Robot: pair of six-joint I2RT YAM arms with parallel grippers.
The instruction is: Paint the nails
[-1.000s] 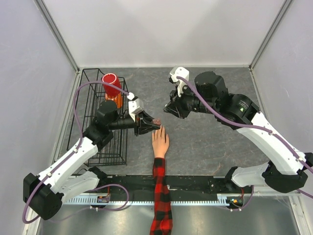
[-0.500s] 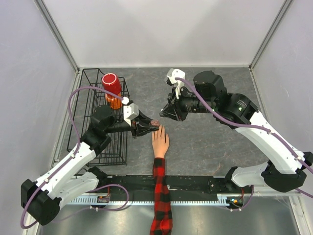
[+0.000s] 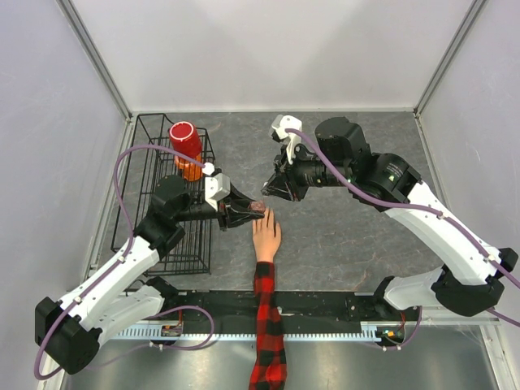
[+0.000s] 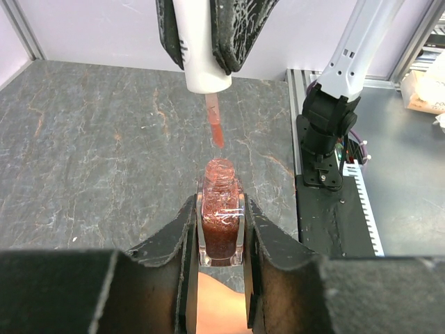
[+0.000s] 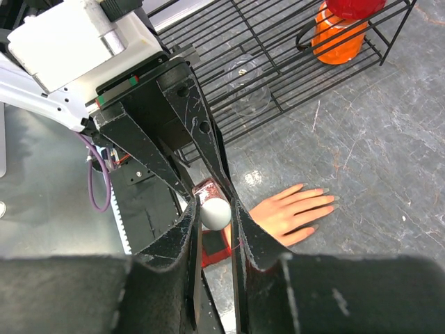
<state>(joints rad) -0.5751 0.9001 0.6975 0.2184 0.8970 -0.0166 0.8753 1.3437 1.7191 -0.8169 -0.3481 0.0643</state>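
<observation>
Your right gripper [image 3: 273,188] is now sitting further left and lower in the top view than a second ago, closer to the left gripper [image 3: 242,214], which has itself edged down a little toward the mannequin hand [image 3: 266,236].

You are clamping the polish bottle [image 4: 221,233] upright between the left fingers, its neck uncapped and glittery reddish polish showing through the glass. You are pinching the white cap [image 4: 201,52] with the right gripper; its brush [image 4: 215,126] is hanging tip-down just above the bottle mouth, apart from it, at the centre of the left wrist view.

The mannequin hand is lying palm-down at the middle of the top view, fingers pointing up the frame, with its plaid sleeve [image 3: 266,325] running to the bottom edge. The nails [image 5: 331,200] are showing at the fingertips right of centre in the right wrist view; they are too small to tell whether they carry any polish. The bottle is hovering well above those fingertips.

At the left of the top view, the wire rack [image 3: 154,244] is carrying a red cup [image 3: 185,138] and an orange mug [image 3: 192,169].
</observation>
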